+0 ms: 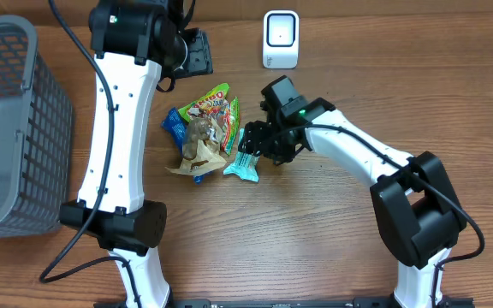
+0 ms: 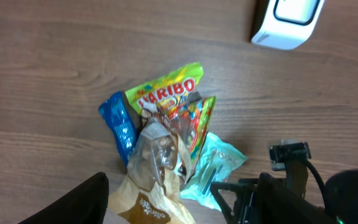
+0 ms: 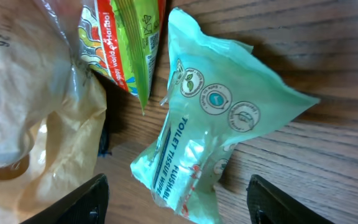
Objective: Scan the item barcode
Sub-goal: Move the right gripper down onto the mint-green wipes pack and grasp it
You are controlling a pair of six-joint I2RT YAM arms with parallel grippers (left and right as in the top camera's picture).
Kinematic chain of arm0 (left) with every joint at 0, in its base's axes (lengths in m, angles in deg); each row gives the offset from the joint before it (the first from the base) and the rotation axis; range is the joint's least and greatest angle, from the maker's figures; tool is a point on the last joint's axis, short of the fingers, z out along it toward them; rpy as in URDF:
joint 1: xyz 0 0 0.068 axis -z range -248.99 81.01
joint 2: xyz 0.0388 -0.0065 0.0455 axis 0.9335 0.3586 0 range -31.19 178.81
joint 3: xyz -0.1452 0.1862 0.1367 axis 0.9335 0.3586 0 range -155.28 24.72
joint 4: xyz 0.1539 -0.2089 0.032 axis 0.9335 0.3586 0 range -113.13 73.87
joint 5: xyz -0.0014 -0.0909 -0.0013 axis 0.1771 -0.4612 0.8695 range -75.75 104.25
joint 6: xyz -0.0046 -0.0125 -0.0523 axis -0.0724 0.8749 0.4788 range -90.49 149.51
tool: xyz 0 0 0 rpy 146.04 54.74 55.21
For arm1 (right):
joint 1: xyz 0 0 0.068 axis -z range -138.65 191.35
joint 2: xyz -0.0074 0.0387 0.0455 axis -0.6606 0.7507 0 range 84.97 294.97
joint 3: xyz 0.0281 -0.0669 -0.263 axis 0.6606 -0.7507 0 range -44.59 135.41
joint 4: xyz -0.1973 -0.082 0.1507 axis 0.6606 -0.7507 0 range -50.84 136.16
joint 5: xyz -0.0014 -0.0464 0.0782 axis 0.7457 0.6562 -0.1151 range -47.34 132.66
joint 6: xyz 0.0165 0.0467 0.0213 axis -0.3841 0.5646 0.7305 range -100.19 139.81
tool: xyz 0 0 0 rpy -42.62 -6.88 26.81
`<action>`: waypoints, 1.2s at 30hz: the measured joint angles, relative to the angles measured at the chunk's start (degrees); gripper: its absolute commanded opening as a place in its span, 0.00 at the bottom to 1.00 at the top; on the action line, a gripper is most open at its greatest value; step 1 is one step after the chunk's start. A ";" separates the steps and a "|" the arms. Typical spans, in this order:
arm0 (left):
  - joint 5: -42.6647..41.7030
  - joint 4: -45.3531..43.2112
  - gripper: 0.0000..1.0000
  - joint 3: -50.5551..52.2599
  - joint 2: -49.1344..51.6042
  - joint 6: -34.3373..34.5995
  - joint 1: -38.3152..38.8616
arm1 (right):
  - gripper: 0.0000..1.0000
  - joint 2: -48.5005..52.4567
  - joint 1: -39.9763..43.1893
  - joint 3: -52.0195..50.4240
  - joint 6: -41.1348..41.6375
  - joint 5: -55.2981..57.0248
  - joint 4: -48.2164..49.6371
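Your right hand (image 3: pixel 178 193) is hovering with fingers spread on either side of the teal wipes packet (image 3: pixel 210 124), which is lying on the bench (image 1: pixel 315 239) just beside the sweets bag (image 1: pixel 212 107). Your left hand (image 1: pixel 193 51) is hanging farther back; its spread cannot be told.

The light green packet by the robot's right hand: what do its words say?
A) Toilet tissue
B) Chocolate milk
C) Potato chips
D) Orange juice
A, because the right wrist view shows TOILET TISSUE printed along the light green packet.
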 measured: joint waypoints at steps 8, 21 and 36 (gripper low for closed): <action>0.00 -2.32 0.67 3.50 0.33 1.62 0.00 | 0.53 0.00 -3.76 0.00 5.29 9.29 0.55; -0.07 -3.10 0.98 3.50 0.33 2.67 0.00 | 0.17 0.90 -5.20 0.00 8.87 14.80 0.57; -0.50 -3.13 1.00 3.50 0.33 2.71 0.00 | 0.04 0.90 0.83 0.33 0.63 7.67 -4.74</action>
